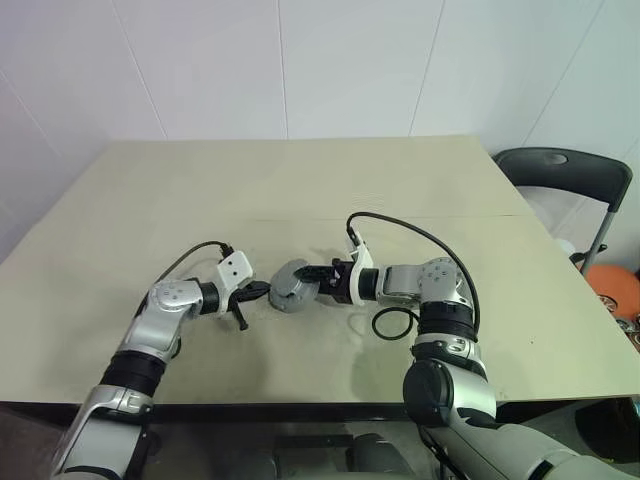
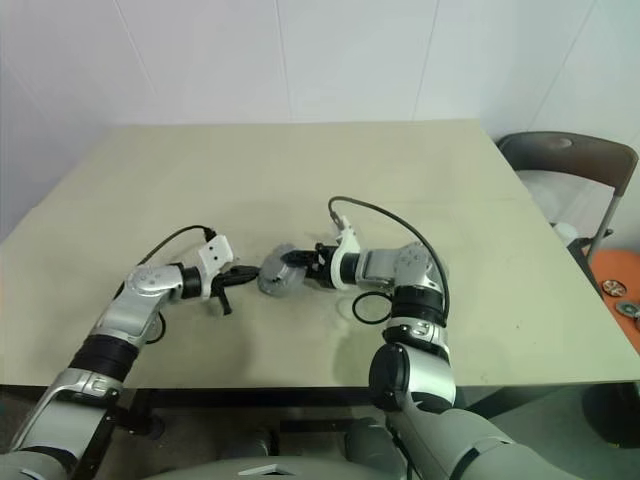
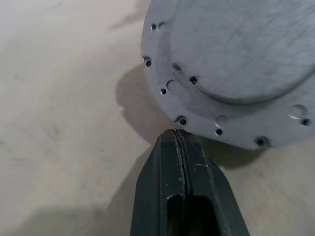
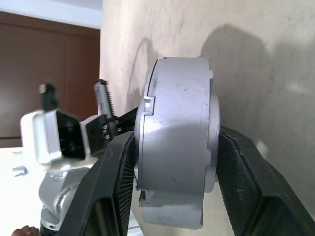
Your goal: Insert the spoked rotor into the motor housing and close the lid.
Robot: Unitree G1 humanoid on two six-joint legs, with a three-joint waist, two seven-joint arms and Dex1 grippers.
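Note:
The motor housing (image 1: 288, 286) is a round grey puck held on edge just above the table, its lid (image 4: 143, 147) lying flat against it as a thin plate. My right gripper (image 1: 308, 281) is shut on the housing (image 4: 172, 98), one finger (image 4: 118, 167) on each flat face. My left gripper (image 1: 262, 289) is shut, its tip (image 3: 179, 142) just short of the housing's rim, beside a grey face (image 3: 236, 64) with small holes. The spoked rotor is hidden.
The beige table (image 1: 300, 180) stretches bare behind and to both sides. A black cable loop (image 1: 390, 322) lies by my right forearm. A dark chair (image 1: 565, 175) and an orange object (image 1: 615, 285) stand beyond the table's right edge.

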